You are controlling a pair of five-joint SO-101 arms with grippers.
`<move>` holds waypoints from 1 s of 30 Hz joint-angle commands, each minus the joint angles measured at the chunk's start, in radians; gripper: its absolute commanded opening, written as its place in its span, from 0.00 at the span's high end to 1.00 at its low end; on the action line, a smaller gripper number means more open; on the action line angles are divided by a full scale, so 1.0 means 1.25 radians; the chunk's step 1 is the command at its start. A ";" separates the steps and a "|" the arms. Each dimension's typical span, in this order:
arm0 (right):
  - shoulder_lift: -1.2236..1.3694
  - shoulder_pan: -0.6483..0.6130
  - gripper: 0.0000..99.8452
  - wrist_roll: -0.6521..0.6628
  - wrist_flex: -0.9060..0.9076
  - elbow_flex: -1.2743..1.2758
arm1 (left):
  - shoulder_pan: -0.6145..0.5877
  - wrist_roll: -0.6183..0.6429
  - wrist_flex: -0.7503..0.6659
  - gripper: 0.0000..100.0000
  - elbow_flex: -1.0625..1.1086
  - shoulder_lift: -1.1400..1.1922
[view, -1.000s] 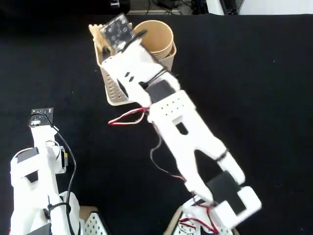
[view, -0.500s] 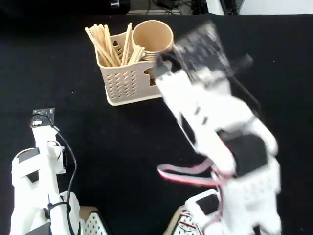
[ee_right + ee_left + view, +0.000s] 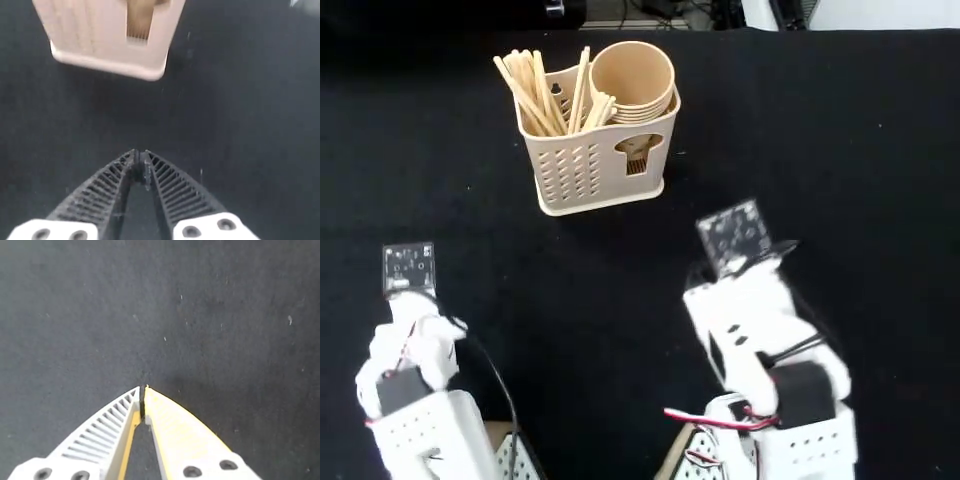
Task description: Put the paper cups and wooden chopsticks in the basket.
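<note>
The beige basket (image 3: 590, 165) stands at the back of the black table, with a stack of paper cups (image 3: 635, 80) in its right half and several wooden chopsticks (image 3: 542, 92) leaning in its left half. The basket (image 3: 112, 37) also appears ahead of my right gripper (image 3: 140, 157), which is shut and empty over bare cloth. That right arm (image 3: 760, 340) sits folded back at the front right. My left gripper (image 3: 143, 390) is shut and empty above the dark cloth, its arm (image 3: 410, 370) drawn back at the front left.
Black cloth (image 3: 840, 160) covers the whole table. The arm bases stand at the front edge, with a red cable (image 3: 720, 420) at the right one. Beyond the table's back edge lies room clutter (image 3: 760, 12).
The right arm has pulled back from above the basket to the front right, uncovering the chopsticks and cups in it. The left arm has also risen a little.
</note>
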 commanded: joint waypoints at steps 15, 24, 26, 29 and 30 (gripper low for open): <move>-0.304 0.011 0.99 -0.201 -0.110 0.433 | 0.334 0.112 0.018 0.97 0.046 -0.036; -0.295 0.011 0.99 -0.205 -0.011 0.444 | 0.288 0.114 0.087 0.97 0.069 -0.036; -0.296 0.010 0.99 -0.205 -0.011 0.445 | 0.271 0.115 0.086 0.97 0.069 -0.036; -0.298 0.010 0.99 -0.201 -0.010 0.445 | 0.266 0.113 0.081 0.97 0.071 -0.036; -0.298 0.010 0.99 -0.201 -0.010 0.445 | 0.266 0.113 0.081 0.97 0.071 -0.036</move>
